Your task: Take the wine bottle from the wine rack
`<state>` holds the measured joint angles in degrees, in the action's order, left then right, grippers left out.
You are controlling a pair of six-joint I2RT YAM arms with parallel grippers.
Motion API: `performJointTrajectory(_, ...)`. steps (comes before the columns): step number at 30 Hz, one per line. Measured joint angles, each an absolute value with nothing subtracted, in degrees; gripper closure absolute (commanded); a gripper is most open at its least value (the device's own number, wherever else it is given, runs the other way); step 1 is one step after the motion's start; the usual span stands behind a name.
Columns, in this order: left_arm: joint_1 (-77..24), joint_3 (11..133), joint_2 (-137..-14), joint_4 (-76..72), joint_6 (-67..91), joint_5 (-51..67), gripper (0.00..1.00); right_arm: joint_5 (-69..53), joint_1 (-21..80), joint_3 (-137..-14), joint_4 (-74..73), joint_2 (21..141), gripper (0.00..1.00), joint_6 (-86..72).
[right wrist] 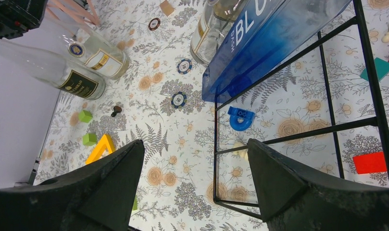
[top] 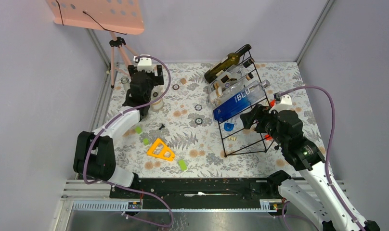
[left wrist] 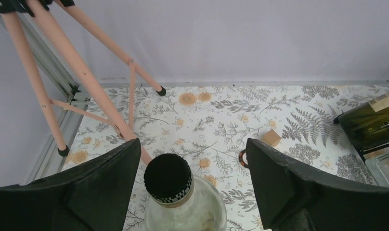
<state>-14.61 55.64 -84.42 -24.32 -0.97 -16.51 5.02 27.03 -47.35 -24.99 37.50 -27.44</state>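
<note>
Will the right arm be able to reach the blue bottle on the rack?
Probably yes. The open right gripper is beside the blue bottle's middle, with only the wine rack's thin wires nearby.

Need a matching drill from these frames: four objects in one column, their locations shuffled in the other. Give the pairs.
Objects
1. blue bottle
2. black-capped clear bottle
3. dark green bottle
4. orange triangle

Locations
a. between the open jaws of the left gripper
b. lying flat, left of the wine rack
c. on the wine rack, nearest the arms of the racked bottles
d. at the far end of the wine rack

Pairs: 1-c, 2-a, 3-d, 4-b
</note>
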Motion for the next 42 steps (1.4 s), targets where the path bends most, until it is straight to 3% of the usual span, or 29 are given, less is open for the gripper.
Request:
performJointTrajectory(3,-14.61,56.05,-83.55,-23.92,-0.82,-16.40,0.01,5.06,27.03,-47.44,-25.08,37.47,0.14,-27.42)
performJointTrajectory(11,-15.75,61.10,-79.85,-17.72,1.02,-14.39,0.01,6.52,27.03,-50.04,-28.49,38.17,0.14,-26.94)
performJointTrajectory(23,-25.12,79.31,-78.41,2.59,10.90,-7.68,0.01,11.11,27.03,-57.65,-34.06,48.64,0.12,-26.39)
performJointTrajectory(33,-42.81,59.27,-69.19,7.16,17.78,-5.61,0.01,15.49,23.88,-65.25,-35.75,56.99,0.12,-28.12)
performJointTrajectory(42,-46.85,45.17,-59.00,8.10,21.21,-5.39,0.01,9.39,11.86,-71.31,-33.26,62.46,0.06,-31.16)
